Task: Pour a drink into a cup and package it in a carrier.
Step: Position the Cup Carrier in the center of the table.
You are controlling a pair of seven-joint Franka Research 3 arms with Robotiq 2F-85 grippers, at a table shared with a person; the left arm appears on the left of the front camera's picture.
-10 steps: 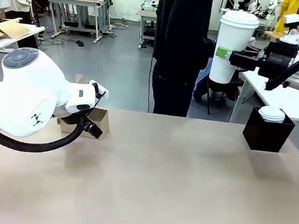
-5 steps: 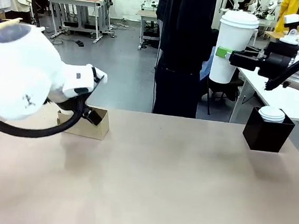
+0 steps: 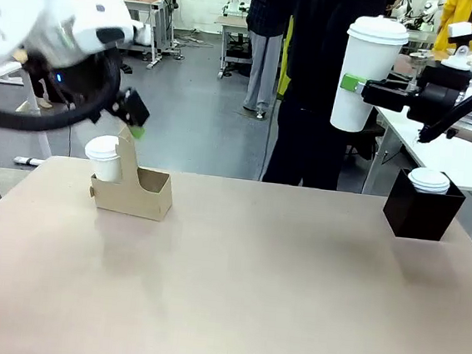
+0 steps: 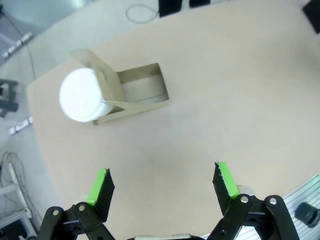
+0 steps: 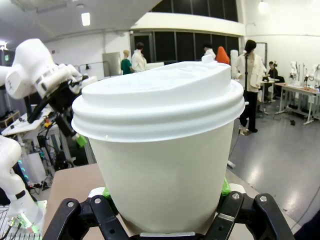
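Lifting off, L gripper (image 4: pixel 162 175), jaws apart, left 1st cup (image 3: pixel 104 158) in carrier (image 3: pixel 142 199); R gripper (image 3: pixel 356 84) clamps 2nd cup (image 3: pixel 370 60), prob. next in.

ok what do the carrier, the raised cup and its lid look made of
Carrier: looks like brown cardboard, matte, with flat folded panels and plain cut edges.
Raised cup: probably paper, going by its plain matte white tapered wall.
Its lid: likely thin moulded plastic. It is smoother than the cup wall, with a slight sheen, a stepped rim and a domed top.
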